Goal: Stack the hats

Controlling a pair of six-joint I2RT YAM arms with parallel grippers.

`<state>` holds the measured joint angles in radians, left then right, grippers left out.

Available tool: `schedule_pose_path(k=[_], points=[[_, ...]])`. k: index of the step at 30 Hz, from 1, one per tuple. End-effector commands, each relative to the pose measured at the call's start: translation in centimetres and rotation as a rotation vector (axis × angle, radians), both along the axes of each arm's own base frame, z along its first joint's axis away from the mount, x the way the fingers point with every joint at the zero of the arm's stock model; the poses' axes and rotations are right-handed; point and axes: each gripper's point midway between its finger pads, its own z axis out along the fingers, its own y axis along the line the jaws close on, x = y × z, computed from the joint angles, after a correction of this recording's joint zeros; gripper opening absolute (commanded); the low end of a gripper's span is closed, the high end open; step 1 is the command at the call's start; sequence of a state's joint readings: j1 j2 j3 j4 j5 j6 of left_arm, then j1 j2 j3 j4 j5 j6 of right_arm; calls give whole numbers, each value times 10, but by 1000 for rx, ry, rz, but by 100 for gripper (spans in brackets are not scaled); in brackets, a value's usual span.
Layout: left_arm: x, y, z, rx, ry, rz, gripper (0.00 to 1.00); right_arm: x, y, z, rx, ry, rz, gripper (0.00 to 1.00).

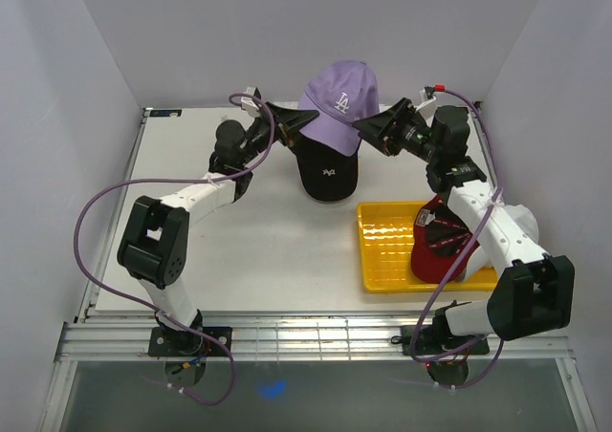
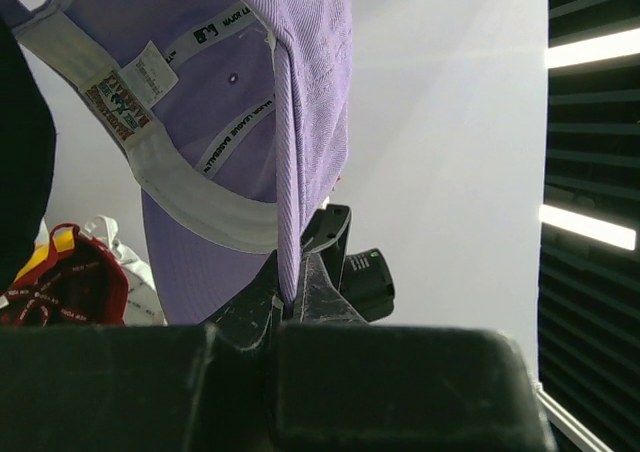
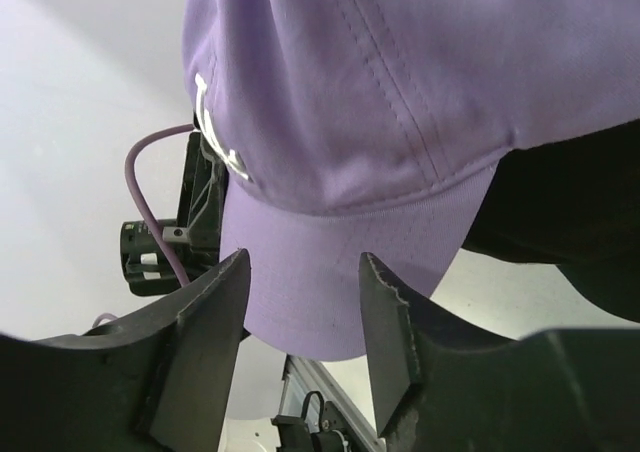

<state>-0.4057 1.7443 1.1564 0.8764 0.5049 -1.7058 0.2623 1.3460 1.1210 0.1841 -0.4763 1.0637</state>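
The lavender hat hangs in the air over the black hat, which sits upright at the back middle of the table. My left gripper is shut on the left side of the lavender hat's brim; in the left wrist view the purple fabric runs down into the pinched jaws. From the right, my right gripper reaches the brim. In the right wrist view its fingers stand apart, the brim shows in the gap, and no pad touches it. The red hat lies in the tray.
The yellow tray sits at the right front of the table, under my right forearm. White fabric shows behind the red hat. White walls close the table on three sides. A purple cable loops off the left arm.
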Motion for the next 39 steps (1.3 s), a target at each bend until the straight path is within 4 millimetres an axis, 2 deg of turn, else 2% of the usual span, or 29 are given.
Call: schedule_pose_path(k=[1,4,8,13,14,16,21,25,29,35,39], points=[[-30,10,34,-3,-133,-18,0,6,3,19,18,-75,-1,53],[-33,10,21,14,-114,-22,0,9,5,17,23,-75,7,50],[-34,14,14,1,-107,-13,0,11,7,19,25,-75,17,51],[-31,21,31,-66,-146,2,0,2,1,15,-9,-86,1,69],[-30,21,39,-78,-161,1,0,1,0,14,-16,-90,-3,71],[-27,20,41,-84,-162,0,0,-2,-1,15,-25,-99,-5,76],[-26,25,50,-133,-181,15,0,-9,0,5,-7,-83,6,81],[-25,26,49,-156,-174,15,0,-14,6,4,30,-85,17,87],[-24,25,47,-160,-163,9,0,-14,13,8,56,-96,28,87],[-25,26,44,-172,-148,3,0,-13,25,15,101,-102,58,79],[-25,26,40,-173,-136,-1,0,-10,28,19,108,-102,66,65]])
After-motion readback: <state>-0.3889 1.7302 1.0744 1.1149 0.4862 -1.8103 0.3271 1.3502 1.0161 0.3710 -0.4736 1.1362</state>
